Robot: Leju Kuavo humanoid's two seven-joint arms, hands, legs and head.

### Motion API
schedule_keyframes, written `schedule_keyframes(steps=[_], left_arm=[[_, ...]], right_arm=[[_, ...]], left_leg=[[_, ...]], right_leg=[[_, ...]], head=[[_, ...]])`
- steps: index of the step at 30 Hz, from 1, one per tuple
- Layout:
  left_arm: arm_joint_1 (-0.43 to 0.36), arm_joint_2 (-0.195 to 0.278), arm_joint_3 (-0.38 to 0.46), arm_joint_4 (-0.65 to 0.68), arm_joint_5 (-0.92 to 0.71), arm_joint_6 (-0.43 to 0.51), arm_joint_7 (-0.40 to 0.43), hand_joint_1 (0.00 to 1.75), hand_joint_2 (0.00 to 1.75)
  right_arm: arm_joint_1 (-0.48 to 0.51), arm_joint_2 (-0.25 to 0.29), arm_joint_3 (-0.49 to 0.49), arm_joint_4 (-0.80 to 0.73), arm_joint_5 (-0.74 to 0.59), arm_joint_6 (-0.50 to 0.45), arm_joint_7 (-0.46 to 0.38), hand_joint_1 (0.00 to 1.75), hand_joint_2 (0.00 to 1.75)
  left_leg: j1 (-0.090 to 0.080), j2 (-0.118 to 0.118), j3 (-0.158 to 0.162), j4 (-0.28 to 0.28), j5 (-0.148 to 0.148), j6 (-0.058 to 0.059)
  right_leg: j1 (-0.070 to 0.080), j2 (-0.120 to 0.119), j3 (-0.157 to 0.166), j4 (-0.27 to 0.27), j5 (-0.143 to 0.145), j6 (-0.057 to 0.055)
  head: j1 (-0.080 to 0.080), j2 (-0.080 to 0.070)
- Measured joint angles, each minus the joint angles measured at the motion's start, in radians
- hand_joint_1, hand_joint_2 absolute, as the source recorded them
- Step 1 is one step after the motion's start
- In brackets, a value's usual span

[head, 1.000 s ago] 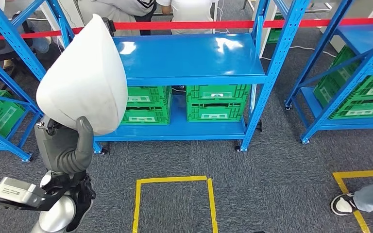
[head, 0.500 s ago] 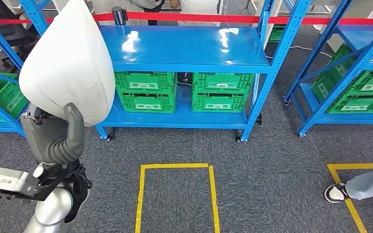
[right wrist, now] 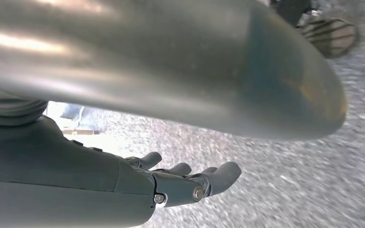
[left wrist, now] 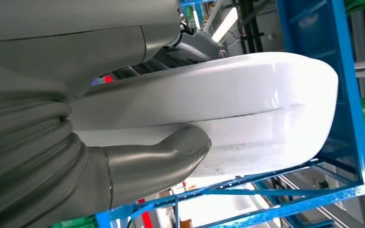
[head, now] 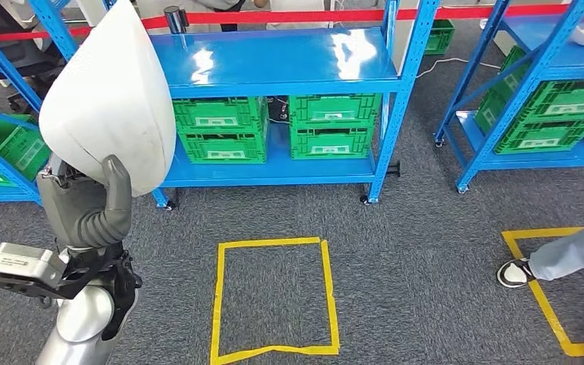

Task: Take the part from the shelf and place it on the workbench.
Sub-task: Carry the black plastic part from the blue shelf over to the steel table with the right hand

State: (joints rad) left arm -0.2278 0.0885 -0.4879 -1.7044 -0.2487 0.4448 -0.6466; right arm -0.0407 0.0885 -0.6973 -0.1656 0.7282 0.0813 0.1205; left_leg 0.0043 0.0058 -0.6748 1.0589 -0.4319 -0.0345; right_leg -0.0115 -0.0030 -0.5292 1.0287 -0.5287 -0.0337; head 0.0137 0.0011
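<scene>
The part [head: 110, 99] is a large white teardrop-shaped shell, held upright at the left of the head view. My left hand [head: 91, 209] grips its lower edge, thumb pressed on the near face. In the left wrist view the white part [left wrist: 247, 95] lies across the picture with the grey thumb [left wrist: 171, 152] against it. In the right wrist view my right hand [right wrist: 185, 183] hangs over the grey carpet, fingers stretched out and apart, holding nothing.
A blue shelf rack [head: 274, 65] stands ahead with green crates [head: 220, 133] on its lower level. Another blue rack [head: 532, 84] with crates is at the right. A yellow tape square [head: 274, 296] marks the carpet. A person's leg and shoe [head: 547, 262] are at the right.
The whole picture has shifted, so the camera has moved; the racks now sit further left and up. My left hand still holds the white part the same way.
</scene>
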Motion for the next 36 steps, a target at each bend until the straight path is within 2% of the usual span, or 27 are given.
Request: schedule_keyframes(steps=[36], left_arm=[[0.000,0.000,0.000,0.000,0.000,0.000,0.000,1.75,1.75]], right_arm=[[0.000,0.000,0.000,0.000,0.000,0.000,0.000,0.00,0.00]], left_leg=[[0.000,0.000,0.000,0.000,0.000,0.000]], right_leg=[[0.000,0.000,0.000,0.000,0.000,0.000]], head=[[0.000,0.000]])
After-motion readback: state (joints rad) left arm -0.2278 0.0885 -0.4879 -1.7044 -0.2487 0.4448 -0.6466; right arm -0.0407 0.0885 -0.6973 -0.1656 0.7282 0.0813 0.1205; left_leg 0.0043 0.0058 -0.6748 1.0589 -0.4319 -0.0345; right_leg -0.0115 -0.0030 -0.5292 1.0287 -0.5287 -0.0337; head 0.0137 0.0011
